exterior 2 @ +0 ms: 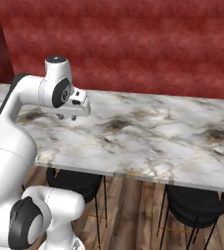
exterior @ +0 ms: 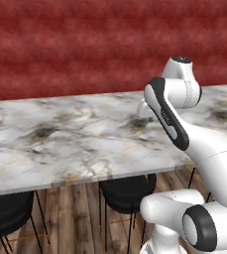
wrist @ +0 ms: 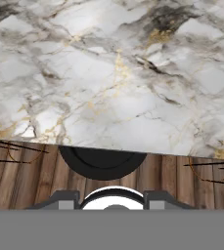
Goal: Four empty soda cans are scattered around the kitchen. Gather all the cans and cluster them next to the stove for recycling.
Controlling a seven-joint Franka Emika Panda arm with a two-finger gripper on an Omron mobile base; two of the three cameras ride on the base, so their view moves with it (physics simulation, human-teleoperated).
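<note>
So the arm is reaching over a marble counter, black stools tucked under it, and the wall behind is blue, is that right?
Not quite: the wall behind is dark red, not blue, as the left base view shows. The rest holds: the arm reaches over the marble counter, and black stools sit tucked under its near edge.

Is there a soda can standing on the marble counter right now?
No, the marble counter carries no can on the stretch in view, and black stools stand under its edge.
</note>
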